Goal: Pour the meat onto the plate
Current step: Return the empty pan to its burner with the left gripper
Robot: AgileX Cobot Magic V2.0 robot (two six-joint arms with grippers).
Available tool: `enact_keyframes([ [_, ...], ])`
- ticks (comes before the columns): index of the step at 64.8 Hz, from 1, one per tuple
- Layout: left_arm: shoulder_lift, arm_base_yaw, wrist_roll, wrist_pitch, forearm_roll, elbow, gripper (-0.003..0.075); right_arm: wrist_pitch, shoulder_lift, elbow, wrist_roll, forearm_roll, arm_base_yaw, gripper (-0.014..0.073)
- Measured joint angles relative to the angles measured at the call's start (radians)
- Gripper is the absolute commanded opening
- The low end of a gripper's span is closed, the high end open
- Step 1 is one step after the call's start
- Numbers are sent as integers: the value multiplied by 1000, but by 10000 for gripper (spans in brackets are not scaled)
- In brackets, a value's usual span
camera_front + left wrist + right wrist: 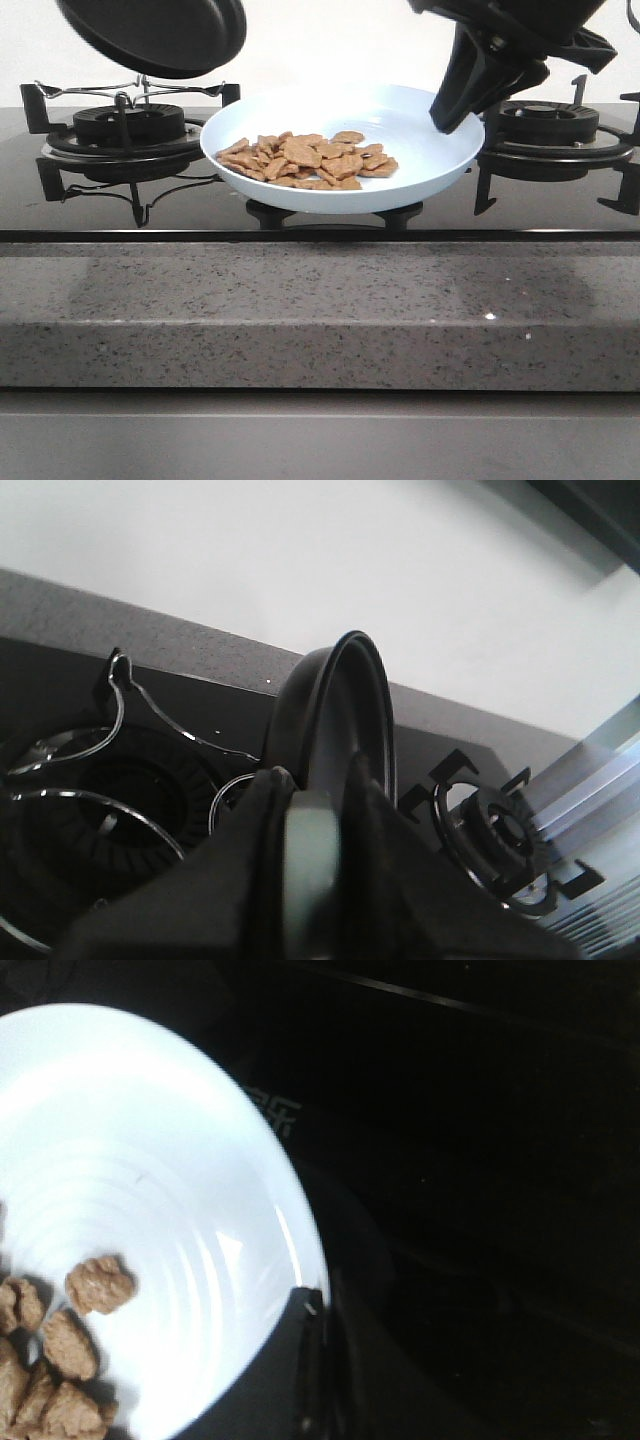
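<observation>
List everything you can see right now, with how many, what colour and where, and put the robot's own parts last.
meat: one heap of slices, orange-brown, on the plate's left half
plate: one, pale blue-white, between the two burners, held at its right rim
frying pan: one, black, tilted in the air above the left burner
gas burners: two, black, left and right on the hob
countertop: one, grey speckled, in front of the hob
left pincer: black, shut on the pan
right pincer: black, shut on the plate rim

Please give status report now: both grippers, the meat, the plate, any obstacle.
Left gripper shut on black pan, held up, tipped. Right gripper shut on plate rim. Meat heaped on plate. No obstacle seen.
</observation>
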Motion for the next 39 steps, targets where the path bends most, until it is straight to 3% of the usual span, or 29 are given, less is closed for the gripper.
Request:
enact_keyframes([
  [12,151,57,-32,80,-141,-2,-20,0,0,0,0,0,0,-60],
  [39,322,57,-88,48,-171,-111,-20,0,0,0,0,0,0,-60],
])
